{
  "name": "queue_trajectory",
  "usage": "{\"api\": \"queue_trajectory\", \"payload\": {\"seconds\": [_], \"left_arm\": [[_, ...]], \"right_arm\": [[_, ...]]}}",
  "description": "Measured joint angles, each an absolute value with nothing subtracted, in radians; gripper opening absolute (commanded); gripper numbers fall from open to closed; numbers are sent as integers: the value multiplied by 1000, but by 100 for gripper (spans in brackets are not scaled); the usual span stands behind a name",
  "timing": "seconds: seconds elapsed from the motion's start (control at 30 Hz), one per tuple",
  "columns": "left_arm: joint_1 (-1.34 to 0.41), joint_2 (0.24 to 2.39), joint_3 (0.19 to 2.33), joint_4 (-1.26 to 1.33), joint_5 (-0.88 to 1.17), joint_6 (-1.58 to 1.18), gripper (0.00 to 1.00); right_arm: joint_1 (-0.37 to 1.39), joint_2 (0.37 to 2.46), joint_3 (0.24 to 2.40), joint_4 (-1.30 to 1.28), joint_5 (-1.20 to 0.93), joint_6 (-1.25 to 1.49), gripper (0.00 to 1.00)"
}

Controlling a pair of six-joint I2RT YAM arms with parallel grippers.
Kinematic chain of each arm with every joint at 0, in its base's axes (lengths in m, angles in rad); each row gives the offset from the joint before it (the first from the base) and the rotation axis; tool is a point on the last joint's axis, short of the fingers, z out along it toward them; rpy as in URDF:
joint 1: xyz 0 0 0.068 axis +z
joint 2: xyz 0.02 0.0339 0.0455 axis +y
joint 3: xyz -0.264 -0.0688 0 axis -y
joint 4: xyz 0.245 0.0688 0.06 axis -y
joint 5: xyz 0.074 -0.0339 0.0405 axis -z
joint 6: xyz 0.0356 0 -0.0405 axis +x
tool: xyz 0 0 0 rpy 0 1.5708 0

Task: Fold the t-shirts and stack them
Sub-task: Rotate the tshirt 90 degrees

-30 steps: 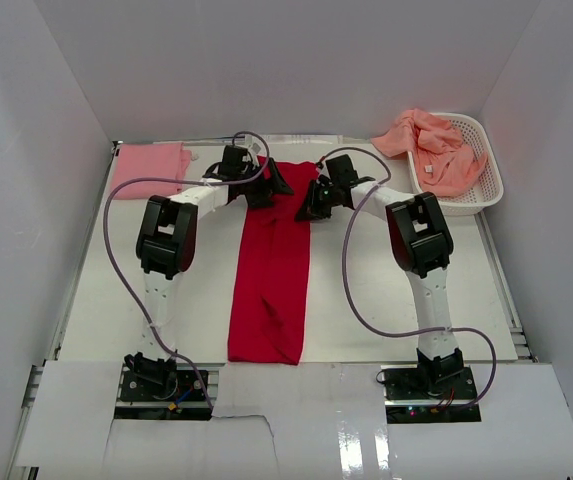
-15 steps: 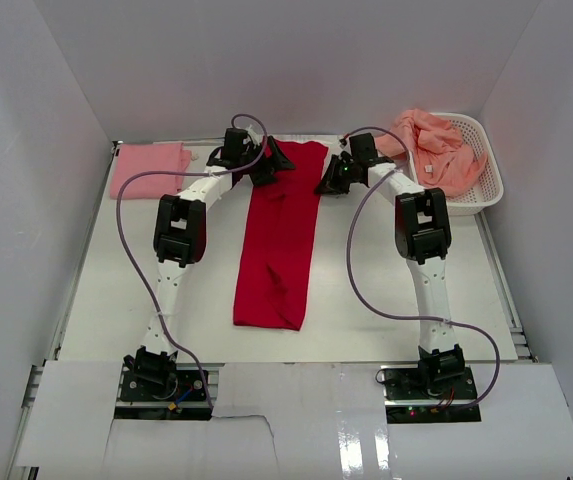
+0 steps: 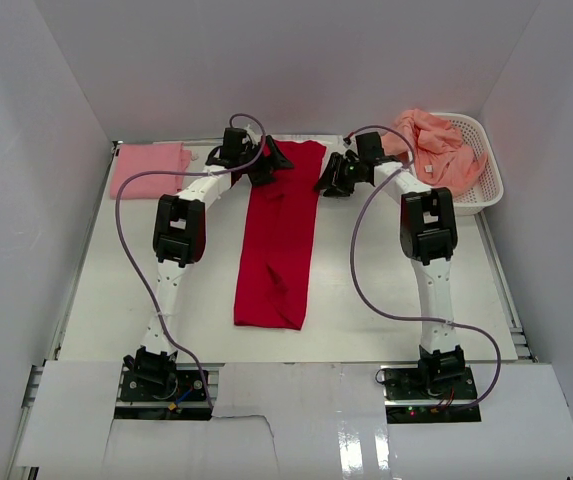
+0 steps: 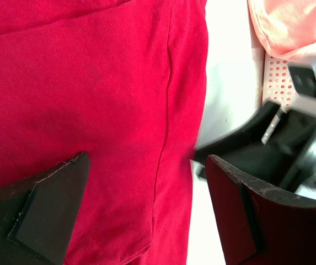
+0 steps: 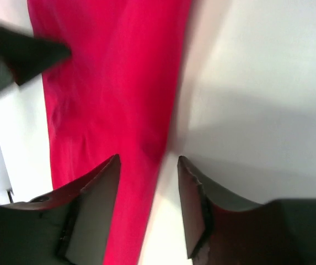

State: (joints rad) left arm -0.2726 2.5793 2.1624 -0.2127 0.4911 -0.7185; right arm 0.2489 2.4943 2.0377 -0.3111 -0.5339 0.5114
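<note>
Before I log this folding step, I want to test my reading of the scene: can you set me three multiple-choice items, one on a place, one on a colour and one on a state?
1. The folded light pink cloth t-shirt lies at the white table's: A near right corner; B far left corner; C middle.
2. The long folded cloth t-shirt between the arms is: A bright red; B blue; C green.
3. The left gripper is: A shut on cloth; B out of view; C open.
Answers: B, the top view shows it far back on the left; A, both wrist views show red fabric; C, its jaws stand wide apart above the cloth.
</note>
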Motion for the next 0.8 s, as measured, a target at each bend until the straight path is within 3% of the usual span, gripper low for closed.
{"api": "queue_trajectory", "payload": {"seconds": [0.2, 0.4, 0.6, 0.8], "left_arm": [[-269, 2539, 2171, -294, 473, -710, 98], [-265, 2354, 2103, -335, 453, -698, 98], [-263, 2222, 2085, -315, 465, -680, 98], [-249, 2267, 2065, -316, 492, -662, 98]], "right_arm": [[286, 2194, 1697, -300, -513, 443, 55], [408, 1832, 1340, -213, -517, 411, 55], [561, 1787, 1208, -207, -500, 383, 56], [682, 1773, 1172, -285, -359, 374, 56]]}}
